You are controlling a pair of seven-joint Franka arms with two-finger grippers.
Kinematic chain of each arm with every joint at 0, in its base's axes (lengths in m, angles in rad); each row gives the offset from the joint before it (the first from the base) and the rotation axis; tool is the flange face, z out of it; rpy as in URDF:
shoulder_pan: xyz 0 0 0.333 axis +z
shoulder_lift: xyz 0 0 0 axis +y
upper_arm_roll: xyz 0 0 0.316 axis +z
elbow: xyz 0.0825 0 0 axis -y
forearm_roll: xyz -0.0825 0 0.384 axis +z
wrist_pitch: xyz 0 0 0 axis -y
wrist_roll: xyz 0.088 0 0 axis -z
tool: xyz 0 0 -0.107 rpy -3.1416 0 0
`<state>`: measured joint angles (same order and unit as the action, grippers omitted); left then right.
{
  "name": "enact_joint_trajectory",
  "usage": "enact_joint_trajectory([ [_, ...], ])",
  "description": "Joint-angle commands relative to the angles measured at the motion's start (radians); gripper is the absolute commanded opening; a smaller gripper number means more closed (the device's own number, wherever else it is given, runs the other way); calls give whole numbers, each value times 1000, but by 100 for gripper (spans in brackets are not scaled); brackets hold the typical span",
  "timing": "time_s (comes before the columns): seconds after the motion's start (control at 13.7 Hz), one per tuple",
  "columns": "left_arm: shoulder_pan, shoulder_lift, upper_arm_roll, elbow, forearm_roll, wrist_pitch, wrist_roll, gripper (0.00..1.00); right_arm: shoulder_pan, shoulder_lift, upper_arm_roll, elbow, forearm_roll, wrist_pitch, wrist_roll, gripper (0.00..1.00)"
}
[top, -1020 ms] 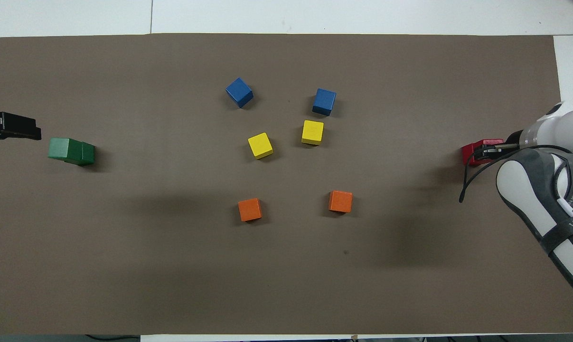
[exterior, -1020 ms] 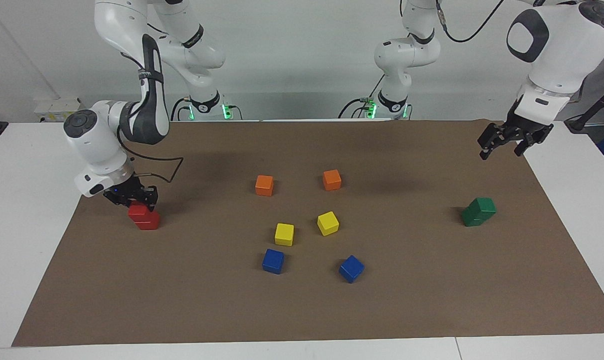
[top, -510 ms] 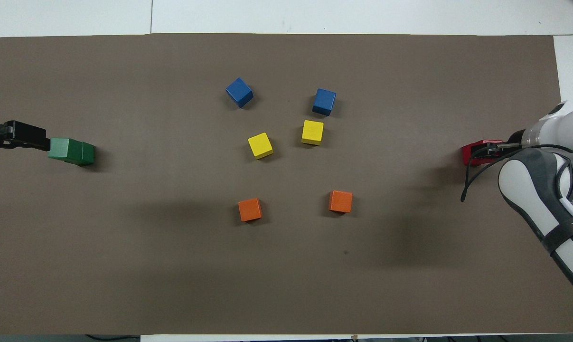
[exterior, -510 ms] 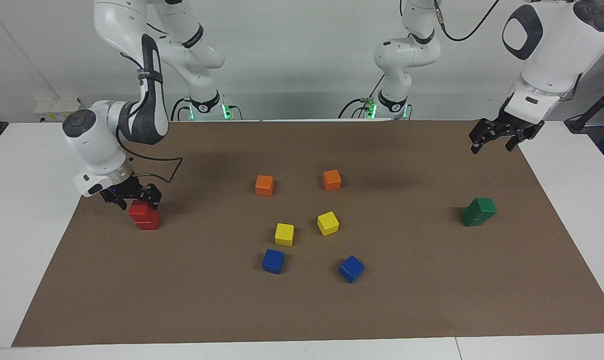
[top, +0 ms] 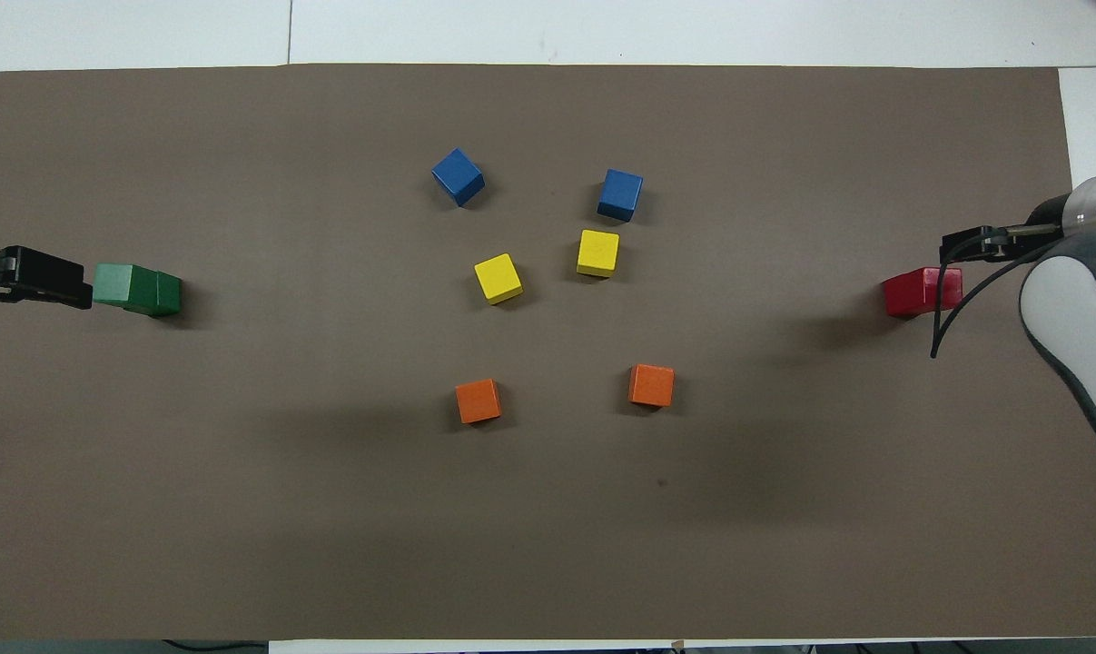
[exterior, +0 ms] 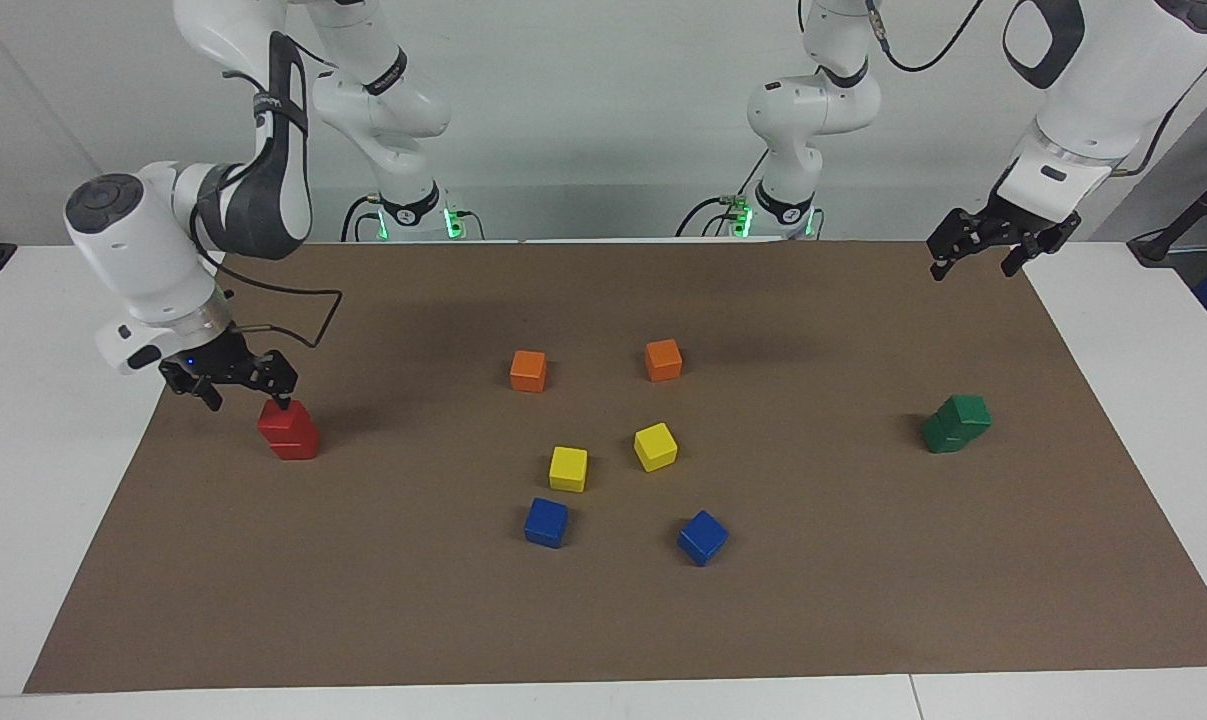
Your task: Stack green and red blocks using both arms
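With both stacks built, the right gripper (exterior: 231, 385), fingers spread and empty beside the red stack (exterior: 288, 431), needed a straight vertical retreat, while the left gripper (exterior: 993, 245) hung released above the mat (exterior: 603, 620), well apart from the green stack (exterior: 956, 422).

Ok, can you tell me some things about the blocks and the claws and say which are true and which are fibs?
1. One red block sits on top of the other red block. True.
2. The green blocks lie apart, unstacked. False: they form a stack of two.
3. The right claw is squeezing the top red block. False: it is open, just above the stack.
4. The left claw holds nothing. True.
5. The orange blocks are stacked. False: they sit apart on the brown mat.
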<state>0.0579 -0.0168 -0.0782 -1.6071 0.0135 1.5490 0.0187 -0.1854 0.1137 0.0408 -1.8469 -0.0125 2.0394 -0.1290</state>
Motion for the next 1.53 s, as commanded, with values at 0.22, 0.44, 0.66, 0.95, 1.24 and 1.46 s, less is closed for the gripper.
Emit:
enact_joint_trajectory([
  [0.22, -10, -9, 8, -5, -12, 14, -8, 100, 20, -95, 42, 199, 3, -352, 72, 100],
  [0.44, -10, -9, 9, -11, -10, 59, -10, 100, 20, -132, 45, 210, 3, -425, 72, 100],
  [0.66, -10, -9, 9, -13, -10, 60, -10, 100, 20, -121, 45, 242, 3, -442, 74, 100],
  [0.95, -9, -9, 8, -11, -10, 62, -8, 100, 17, -104, 44, 285, 6, -479, 74, 100],
  [1.24, -3, -9, 8, -13, -17, 66, -10, 100, 20, -104, 45, 285, 3, -470, 74, 100],
  [1.46, -3, -11, 8, -13, -18, 66, -10, 100, 21, -106, 45, 285, 5, -473, 72, 100],
])
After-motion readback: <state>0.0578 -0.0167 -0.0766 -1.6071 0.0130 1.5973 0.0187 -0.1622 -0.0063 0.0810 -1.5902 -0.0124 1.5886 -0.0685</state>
